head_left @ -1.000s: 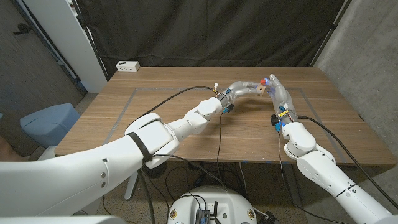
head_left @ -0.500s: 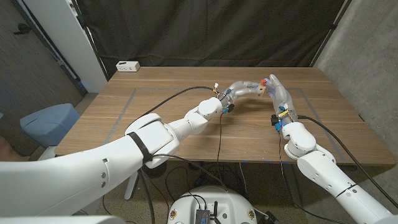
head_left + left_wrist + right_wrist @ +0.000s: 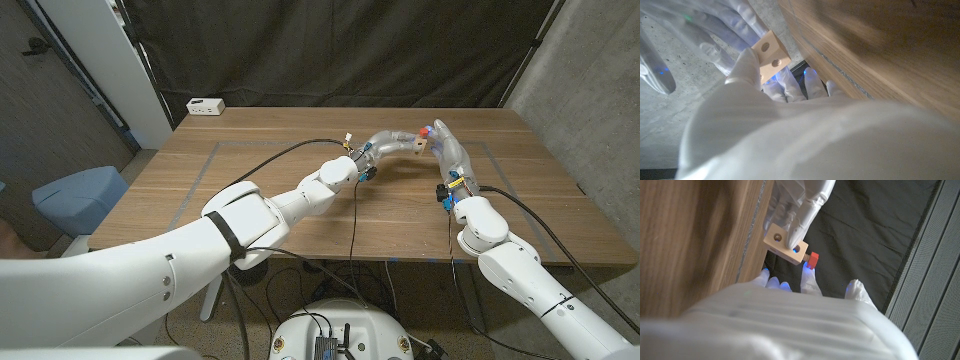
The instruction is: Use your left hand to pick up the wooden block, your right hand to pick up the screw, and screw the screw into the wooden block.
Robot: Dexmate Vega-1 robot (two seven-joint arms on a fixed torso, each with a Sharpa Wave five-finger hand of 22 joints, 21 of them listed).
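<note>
Wooden block point(image 3: 785, 243) sits pinched in the left hand point(image 3: 385, 143), fingers point(image 3: 805, 205) clamped on its sides, raised above the far middle of the bench point(image 3: 280, 180), not resting on it. Grip leaves drilled holes in view: two round holes show in the left wrist view point(image 3: 771, 55), two in the right wrist view, likely so the holes stay reachable. Screw point(image 3: 812, 259), red-headed, meets the block at its far corner beside the hole there; shank only partly visible, so depth of thread cannot be told. Right hand point(image 3: 447, 148) stands just beside the left, fingertips point(image 3: 808, 277) up at the red head; it appears to touch the screw with one, though the contact itself is small in frame. Head view shows both hands meeting with a red spot point(image 3: 428, 129) between them. Judgement: driving step under way or about to begin; block held steady as the anchor, the right hand placed to twist. Risk: a slanted start in the hole, or the block turning in the pinch. White power strip point(image 3: 205, 106) lies at the bench's far left corner, well apart; black curtain point(image 3: 330, 50) behind.
</note>
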